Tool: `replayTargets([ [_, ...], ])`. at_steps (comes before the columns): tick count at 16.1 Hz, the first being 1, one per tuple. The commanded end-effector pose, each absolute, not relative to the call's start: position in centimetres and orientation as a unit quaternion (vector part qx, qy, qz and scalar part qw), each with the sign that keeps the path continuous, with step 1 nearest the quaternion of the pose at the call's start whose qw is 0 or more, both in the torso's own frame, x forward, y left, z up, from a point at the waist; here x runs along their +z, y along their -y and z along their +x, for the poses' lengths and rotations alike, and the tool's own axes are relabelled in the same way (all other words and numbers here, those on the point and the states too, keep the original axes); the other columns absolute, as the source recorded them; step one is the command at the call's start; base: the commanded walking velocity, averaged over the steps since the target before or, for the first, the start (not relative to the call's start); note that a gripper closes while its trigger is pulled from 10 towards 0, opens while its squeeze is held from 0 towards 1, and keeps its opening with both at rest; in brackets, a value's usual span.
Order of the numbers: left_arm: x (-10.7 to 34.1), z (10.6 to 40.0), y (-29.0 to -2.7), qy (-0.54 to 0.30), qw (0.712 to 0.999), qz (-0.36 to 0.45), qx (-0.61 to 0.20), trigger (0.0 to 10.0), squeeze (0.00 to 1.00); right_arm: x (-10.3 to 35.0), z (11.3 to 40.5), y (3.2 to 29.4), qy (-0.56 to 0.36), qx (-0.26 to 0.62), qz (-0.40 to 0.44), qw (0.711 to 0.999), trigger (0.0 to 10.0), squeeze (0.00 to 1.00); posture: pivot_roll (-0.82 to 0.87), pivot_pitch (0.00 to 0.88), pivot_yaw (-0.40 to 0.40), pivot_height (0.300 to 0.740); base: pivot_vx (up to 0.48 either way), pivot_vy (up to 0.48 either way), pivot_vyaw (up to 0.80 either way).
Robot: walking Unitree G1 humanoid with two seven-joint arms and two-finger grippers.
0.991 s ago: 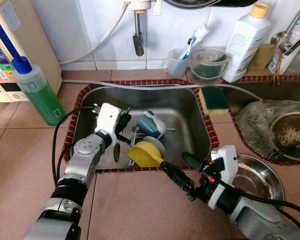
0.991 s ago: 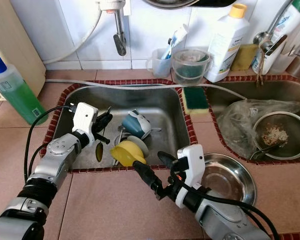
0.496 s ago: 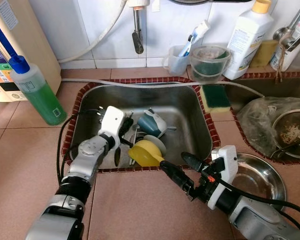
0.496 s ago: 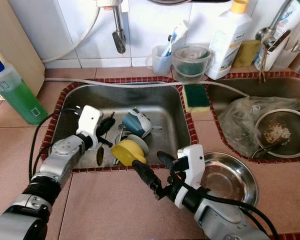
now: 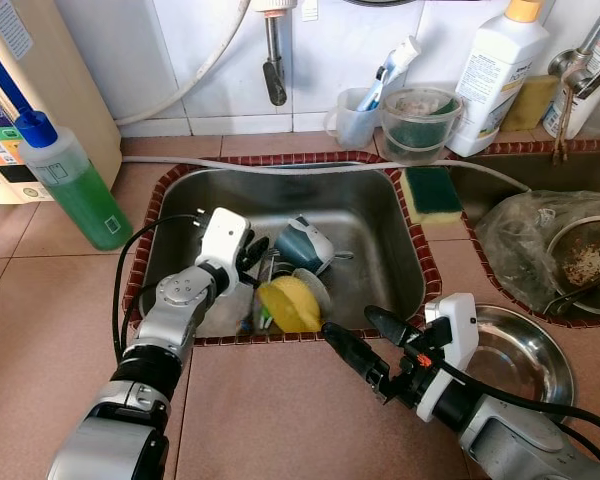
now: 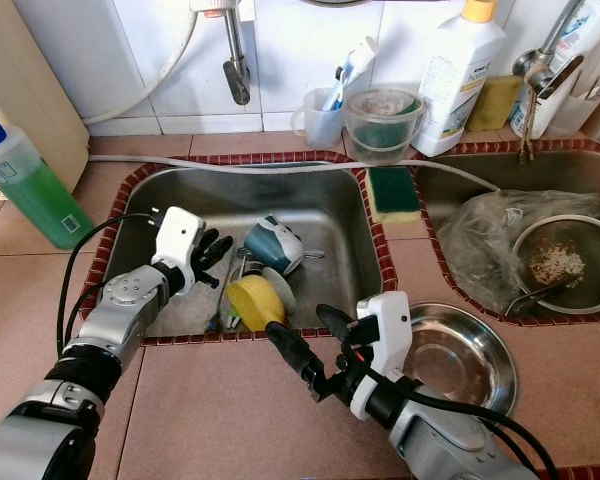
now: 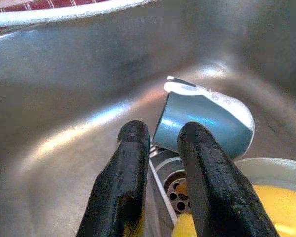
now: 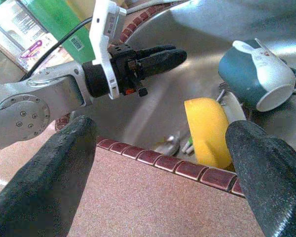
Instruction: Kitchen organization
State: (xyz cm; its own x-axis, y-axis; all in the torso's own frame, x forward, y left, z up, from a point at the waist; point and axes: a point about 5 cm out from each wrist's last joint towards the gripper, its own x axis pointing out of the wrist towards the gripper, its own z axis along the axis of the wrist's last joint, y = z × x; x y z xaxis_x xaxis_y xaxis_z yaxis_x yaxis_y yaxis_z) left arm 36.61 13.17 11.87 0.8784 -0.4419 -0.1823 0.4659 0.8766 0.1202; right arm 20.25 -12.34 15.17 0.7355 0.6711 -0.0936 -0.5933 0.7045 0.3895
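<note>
The yellow bowl [image 5: 288, 304] has tipped onto its edge in the sink [image 5: 380, 215], no longer touching the right gripper [image 5: 355, 338], wide open and empty at its 5 o'clock. Left gripper [image 5: 252, 262], nearly closed, holds nothing beside the teal mug [image 5: 303, 245].

No words or numbers can be read. The white bottle [image 5: 491, 62] at the back edge of the counter has a label with print too small to make out. The green soap bottle [image 5: 68, 177] near the counter's left edge has a little white sticker with tiny black marks. The cream box [image 5: 20, 90] at the back left corner has coloured buttons and blurry print.
</note>
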Motion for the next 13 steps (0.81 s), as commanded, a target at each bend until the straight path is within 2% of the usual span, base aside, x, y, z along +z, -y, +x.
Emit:
replayTargets([
  [1, 12.1, 36.8, -13.7, -0.075, 0.967, 0.081, -0.229, 10.0, 1.0, 15.5, 20.2, 12.3, -0.107, 0.345, 0.168, 0.917, 10.0, 0.0, -0.24, 0.178, 0.075, 0.74, 0.0, 0.0, 0.0],
  [7, 14.8, 37.2, -14.5, -0.007, 0.977, 0.03, -0.213, 10.0, 1.0, 15.9, 21.7, 12.3, -0.076, 0.33, 0.168, 0.926, 10.0, 0.0, -0.23, 0.132, 0.07, 0.74, 0.0, 0.0, 0.0],
  [11, 17.1, 35.8, -14.7, 0.06, 0.972, 0.004, -0.228, 10.0, 0.96, 17.1, 23.1, 12.2, -0.017, 0.323, 0.164, 0.932, 10.0, 0.0, -0.23, 0.097, 0.072, 0.74, 0.0, 0.0, 0.0],
  [12, 18.3, 34.6, -14.9, 0.099, 0.97, 0.004, -0.223, 10.0, 0.06, 17.6, 23.8, 12.7, 0.02, 0.291, 0.153, 0.944, 10.0, 0.0, -0.23, 0.079, 0.072, 0.74, 0.0, 0.0, 0.0],
  [13, 18.6, 34.1, -14.9, 0.111, 0.969, 0.003, -0.221, 10.0, 0.0, 17.7, 24.3, 13.1, 0.031, 0.27, 0.148, 0.951, 10.0, 0.0, -0.23, 0.075, 0.072, 0.74, 0.0, 0.0, 0.0],
])
